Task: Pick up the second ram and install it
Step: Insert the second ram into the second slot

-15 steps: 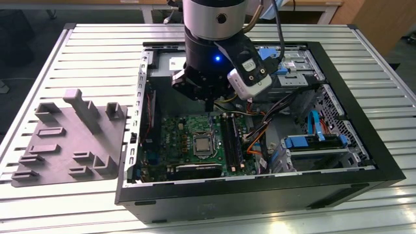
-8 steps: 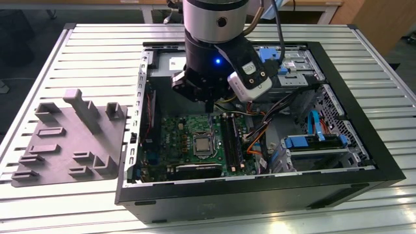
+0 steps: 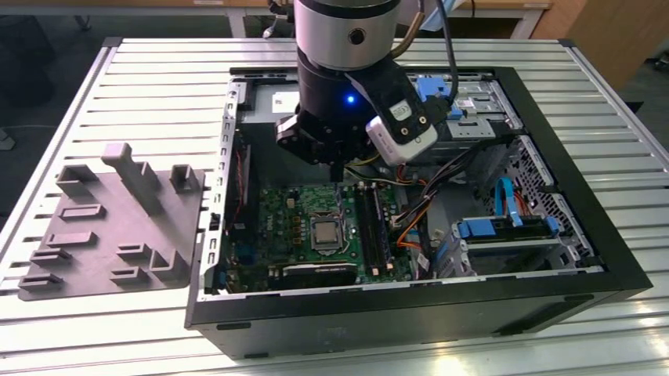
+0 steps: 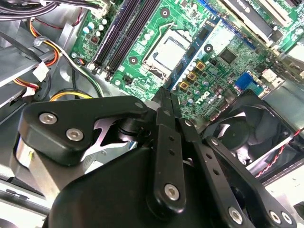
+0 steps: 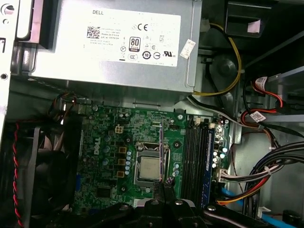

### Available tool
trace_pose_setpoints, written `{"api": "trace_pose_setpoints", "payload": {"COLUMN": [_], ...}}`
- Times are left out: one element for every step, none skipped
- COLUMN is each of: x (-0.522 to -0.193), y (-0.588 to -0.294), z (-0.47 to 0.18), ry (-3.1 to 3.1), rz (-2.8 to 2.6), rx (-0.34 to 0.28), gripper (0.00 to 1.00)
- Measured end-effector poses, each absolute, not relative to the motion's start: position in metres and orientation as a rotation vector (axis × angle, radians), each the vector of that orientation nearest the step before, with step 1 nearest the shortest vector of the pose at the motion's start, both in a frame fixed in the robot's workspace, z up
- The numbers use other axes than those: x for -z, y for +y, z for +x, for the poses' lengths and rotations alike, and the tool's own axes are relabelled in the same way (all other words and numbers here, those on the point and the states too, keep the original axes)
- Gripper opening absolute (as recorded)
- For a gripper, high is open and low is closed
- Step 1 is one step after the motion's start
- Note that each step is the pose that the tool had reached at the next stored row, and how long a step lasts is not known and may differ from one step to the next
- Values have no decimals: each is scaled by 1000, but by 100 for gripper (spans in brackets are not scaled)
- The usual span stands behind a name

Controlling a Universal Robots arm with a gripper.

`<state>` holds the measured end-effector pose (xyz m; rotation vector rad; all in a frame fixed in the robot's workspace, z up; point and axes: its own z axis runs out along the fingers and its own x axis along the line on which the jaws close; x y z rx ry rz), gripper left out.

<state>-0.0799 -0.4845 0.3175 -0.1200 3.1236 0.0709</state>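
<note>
Open computer case [image 3: 418, 317] lying on a slatted metal tabletop [image 3: 157, 78].
Inside it, a green motherboard [image 5: 102, 156] carries a silver processor socket [image 5: 148, 167], with long black memory slots [image 5: 192, 156] just beside it. A grey power supply [image 5: 114, 57], a black fan [image 4: 244, 130] and bundled cables [image 5: 266, 175] border the board. A grey moulded tray [image 3: 105, 235] rests beside the case, on the exterior view's left.

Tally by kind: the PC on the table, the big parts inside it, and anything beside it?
computer case: 1
grey moulded tray: 1
motherboard: 1
CPU: 1
power supply: 1
case fan: 1
second ram: 1
Total: 7
</note>
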Motion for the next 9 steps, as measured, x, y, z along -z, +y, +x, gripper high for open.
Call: {"api": "trace_pose_setpoints", "payload": {"x": [-317, -317, -317, -317, -317, -317, -317, -317, -317], "y": [-485, -485, -485, -485, -485, -485, -485, -485, -485], "z": [-80, -79, -79, -78, -78, -77, -77, -77, -76], "ry": [3124, 3123, 3124, 3124, 3124, 3124, 3124, 3124, 3124], "rz": [-120, -120, -120, -120, -120, -120, -120, -120, -120], "rx": [-71, -71, -71, -71, -71, -71, -71, -71, -71], "gripper": [11, 11, 11, 11, 11, 11, 11, 11, 11]}}
